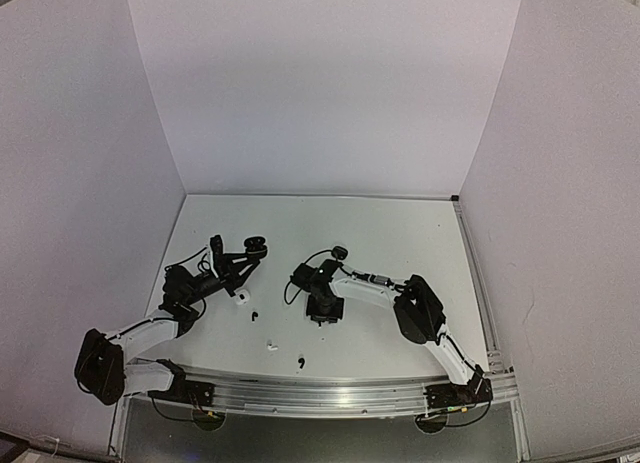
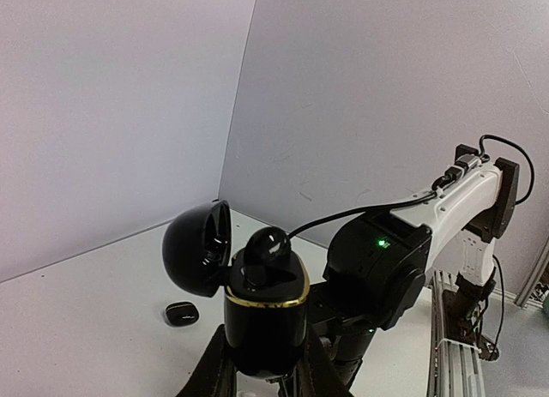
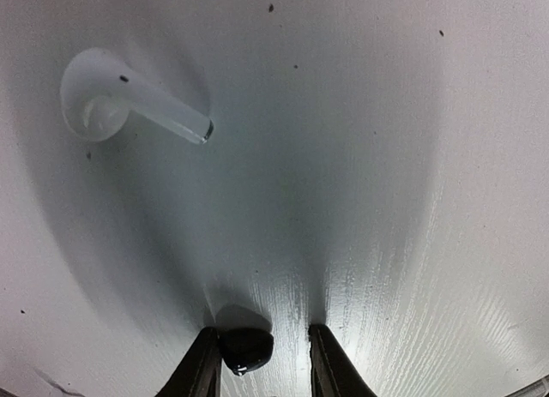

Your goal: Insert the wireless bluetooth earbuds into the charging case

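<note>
The right fingers (image 3: 262, 344) stand narrowly parted on the bench (image 3: 369, 157). They straddle a black earbud (image 3: 246, 349) that lies against one finger, with a gap at the other. To my eye, the grip should centre on it before closing, then squeeze gently so it is not flicked away. The left fingers (image 2: 263, 356) clamp the open black charging case (image 2: 266, 315), which has one seated black bud (image 2: 266, 245). Overhead, low in the frame, I count a loose black bud (image 1: 254, 315), another black bud (image 1: 300, 361) and one white bud (image 1: 270, 344). A second white bud (image 3: 129, 105) lies upper left in the right wrist view.
</note>
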Robot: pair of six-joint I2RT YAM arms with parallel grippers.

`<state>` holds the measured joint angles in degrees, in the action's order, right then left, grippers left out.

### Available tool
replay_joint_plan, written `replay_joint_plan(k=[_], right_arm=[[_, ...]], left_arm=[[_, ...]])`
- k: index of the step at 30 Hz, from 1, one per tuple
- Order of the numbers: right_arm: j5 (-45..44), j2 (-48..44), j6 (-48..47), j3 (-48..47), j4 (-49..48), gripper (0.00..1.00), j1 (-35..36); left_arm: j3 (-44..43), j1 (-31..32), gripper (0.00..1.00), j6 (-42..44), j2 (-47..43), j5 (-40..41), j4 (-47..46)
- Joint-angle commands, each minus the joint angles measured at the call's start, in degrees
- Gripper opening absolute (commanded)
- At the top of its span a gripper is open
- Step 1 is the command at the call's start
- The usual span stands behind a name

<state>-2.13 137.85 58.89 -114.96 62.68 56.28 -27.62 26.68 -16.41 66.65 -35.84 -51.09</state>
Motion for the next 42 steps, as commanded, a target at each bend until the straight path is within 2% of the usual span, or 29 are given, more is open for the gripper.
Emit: replay_joint_plan(k=[1,6,12,21,42], right_arm=[[-1.4,-0.8,-2.5,1.6,6.4,0.32,0.5],[-1.2,1.1,-6.4,-1.8,7.2,0.33,0.5],[-3.1,0.2,-8.3,-0.1,11.2,0.33,0.5],[-0.9,1.8,-13.4,-4.4,8.9,0.37,0.4],[-0.4,3.0,-15.2,-2.5,5.9,0.28,-0.9]], left_arm=[[-0.5,0.0,0.00,-0.3,0.2,-0.8,-3.0],[-0.6,-0.1,0.00,-0.1,0.2,-0.9,-3.0],[-0.6,0.0,0.00,0.1,0.0,-0.8,-2.7],[-0.7,0.0,0.00,0.2,0.4,-1.1,-3.1],[-0.6,0.0,0.00,0.6,0.2,-1.0,-2.7]])
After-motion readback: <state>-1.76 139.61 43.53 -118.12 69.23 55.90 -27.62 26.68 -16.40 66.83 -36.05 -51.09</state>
